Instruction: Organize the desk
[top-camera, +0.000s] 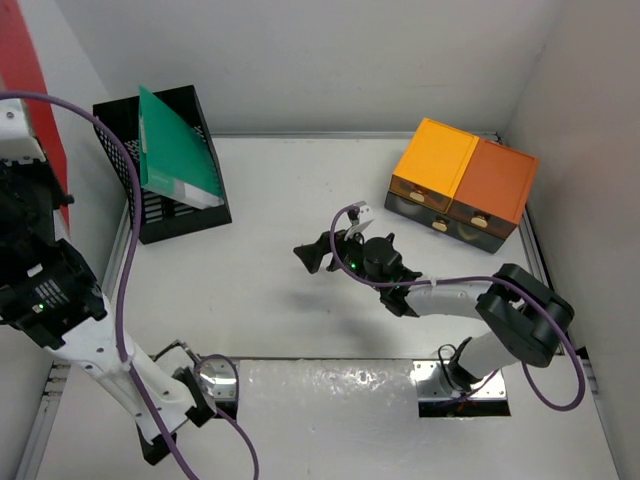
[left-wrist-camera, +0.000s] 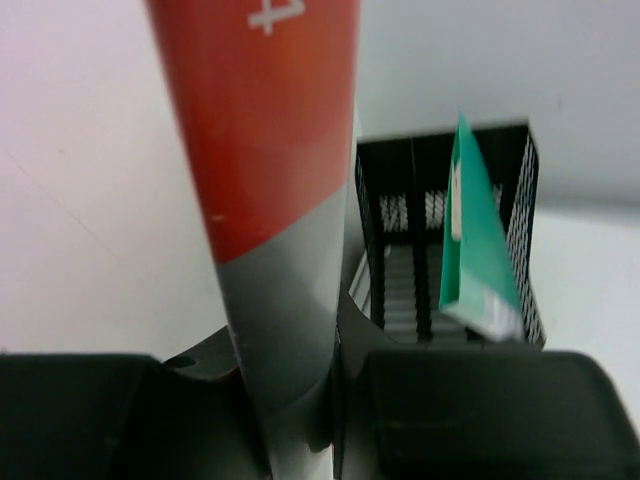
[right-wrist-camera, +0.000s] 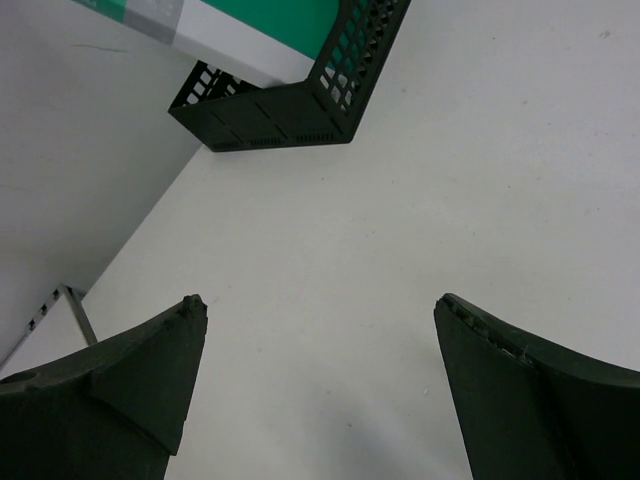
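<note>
Tabletop (top-camera: 270, 320), white, rigid and slick beneath both arms, looks too heavy to lift, graspable only at its thin rim; right gripper (right-wrist-camera: 318, 305) hovers over it spread wide and empty, left gripper (left-wrist-camera: 290, 400) seems clamped on a red-and-silver flat item.

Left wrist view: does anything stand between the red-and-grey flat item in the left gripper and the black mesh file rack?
Nothing visible does. The red-and-grey flat item, clamped in the left gripper, has open space to the black mesh file rack; only a green folder leans inside it.
</note>
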